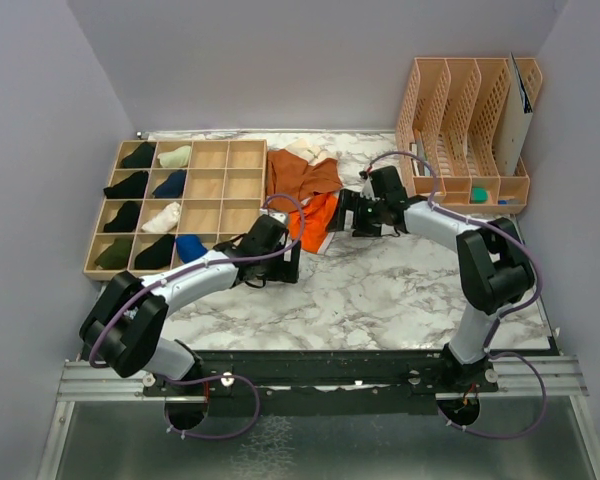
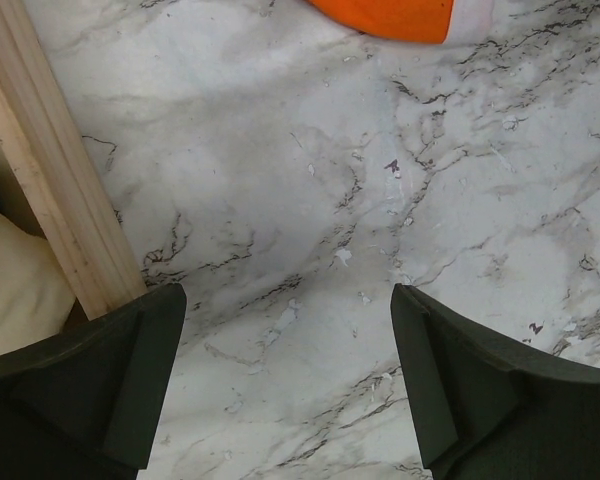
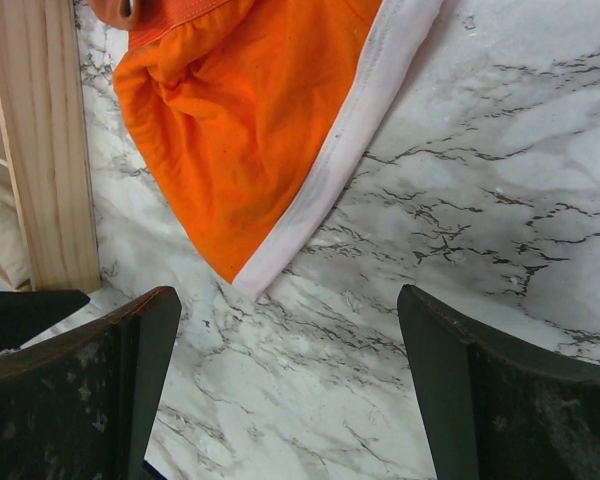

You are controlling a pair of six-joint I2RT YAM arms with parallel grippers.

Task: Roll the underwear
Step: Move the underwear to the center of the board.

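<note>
The rust-brown underwear lies crumpled at the back centre of the marble table. The bright orange underwear lies just in front of it, its white waistband along the near right edge. In the right wrist view the orange cloth lies flat just ahead of the fingers. My right gripper is open and empty, right of the orange brief. My left gripper is open and empty over bare marble, with the orange brief's corner further ahead.
A wooden grid organiser stands at the left with small dark, blue and cream bundles; its edge is close to both grippers. A peach file rack stands back right. A cream cloth lies behind the briefs.
</note>
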